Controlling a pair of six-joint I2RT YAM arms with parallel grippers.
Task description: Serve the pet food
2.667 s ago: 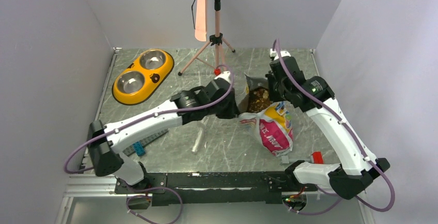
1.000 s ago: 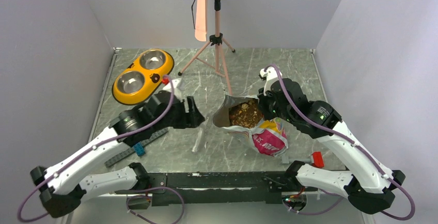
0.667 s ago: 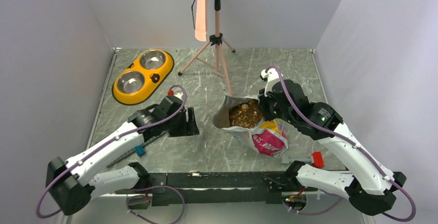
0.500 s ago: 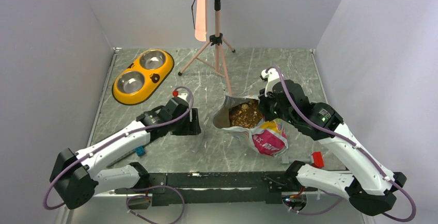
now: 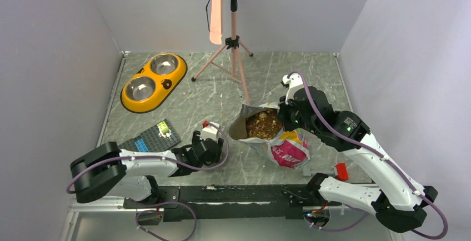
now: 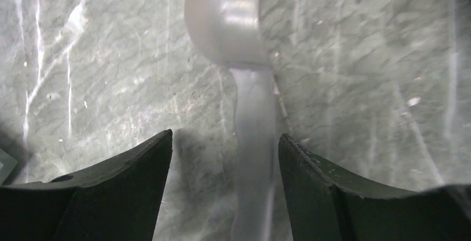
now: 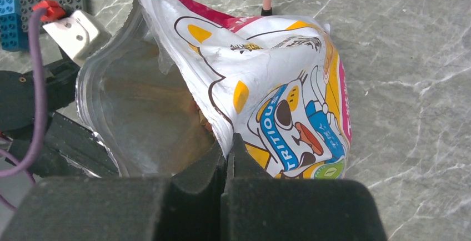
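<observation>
The pet food [image 5: 262, 124] is a brown heap of kibble inside the open cartoon-printed bag [image 5: 287, 151], which lies right of the table's middle. My right gripper [image 5: 282, 120] is shut on the bag's upper rim; the right wrist view shows the pads [image 7: 214, 160] pinching the printed wall of the bag [image 7: 277, 85], whose foil mouth gapes to the left. A clear plastic scoop [image 6: 225, 21] lies flat on the marble. My left gripper [image 6: 225, 135] stands open low over its handle [image 6: 254, 141], one finger on each side, the handle nearer the right finger. In the top view the left gripper [image 5: 214, 153] hides the scoop.
A yellow double dish [image 5: 153, 81] with two steel bowls sits at the back left. A pink tripod [image 5: 233, 46] stands at the back centre. A dark brick plate [image 5: 151, 138] with small bricks lies left of my left wrist. A red piece [image 5: 340, 170] sits by the right base.
My left arm drew back from the bag toward the near edge and dropped over the scoop, uncovering the brick plate. The right gripper kept its hold on the bag's rim.
</observation>
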